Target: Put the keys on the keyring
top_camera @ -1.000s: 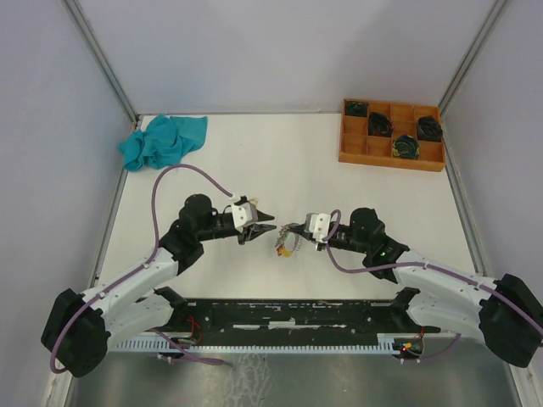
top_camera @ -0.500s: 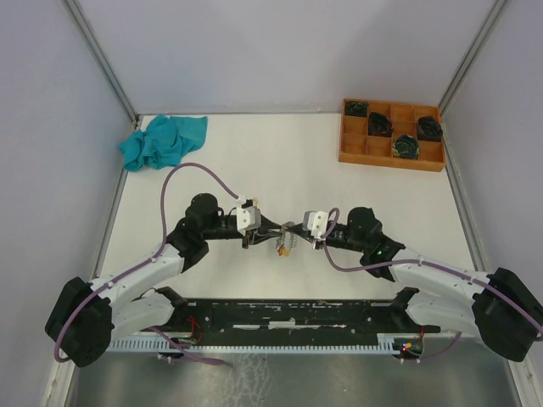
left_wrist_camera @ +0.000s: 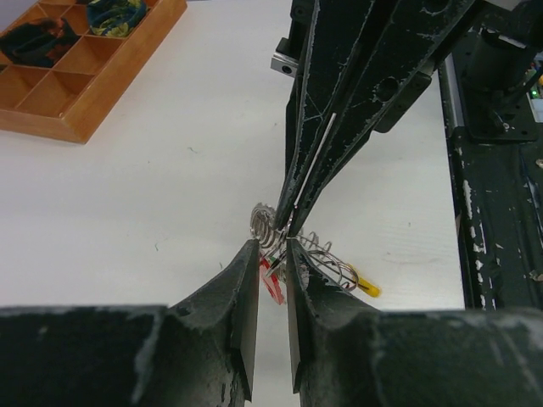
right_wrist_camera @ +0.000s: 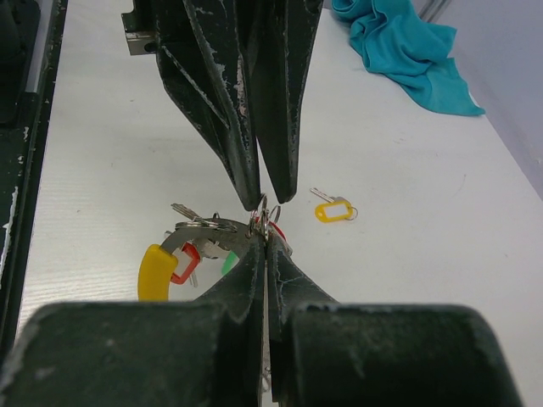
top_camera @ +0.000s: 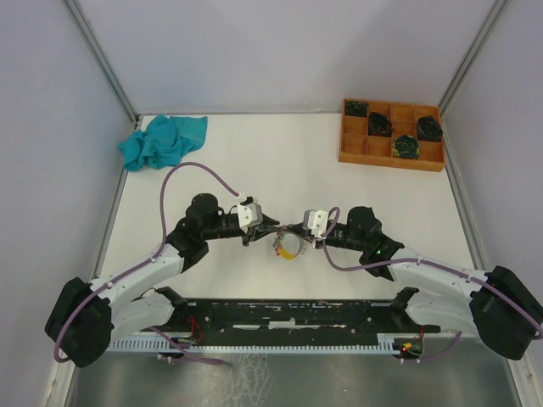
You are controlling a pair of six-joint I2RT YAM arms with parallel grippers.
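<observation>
1. Near the middle of the table [top_camera: 254,161], just ahead of the arm bases, the left jaws and right jaws meet tip to tip over the keyring [top_camera: 288,245].
2. Left jaws: parted by a narrow slit. Their tips sit either side of the right jaws' tips and the top coil of the keyring. Whether they touch the wire I cannot tell.
3. Right jaws: clenched, with no gap between the fingers, grasping a loop of the keyring at their very tips.
4. Left arm [top_camera: 140,278]: reaches up from the near left with the elbow bent, the wrist pointing right and well above the table.
5. Right arm [top_camera: 433,275]: mirrors it from the near right, the wrist pointing left at much the same height.
6. Keyring: a silvery ribbed wire ring hanging from the right jaws. Its lower part hangs clear of the table. A long yellow tag [right_wrist_camera: 155,271] curves down from it.
7. Keys [right_wrist_camera: 191,212]: metal blades, a red tag [right_wrist_camera: 185,264] and a green tag [right_wrist_camera: 229,264] are bunched against the ring. Whether they are threaded on it I cannot tell.
8. Yellow-tagged key [right_wrist_camera: 333,209]: lies flat on the table by itself, near the jaws and apart from the keyring.
</observation>
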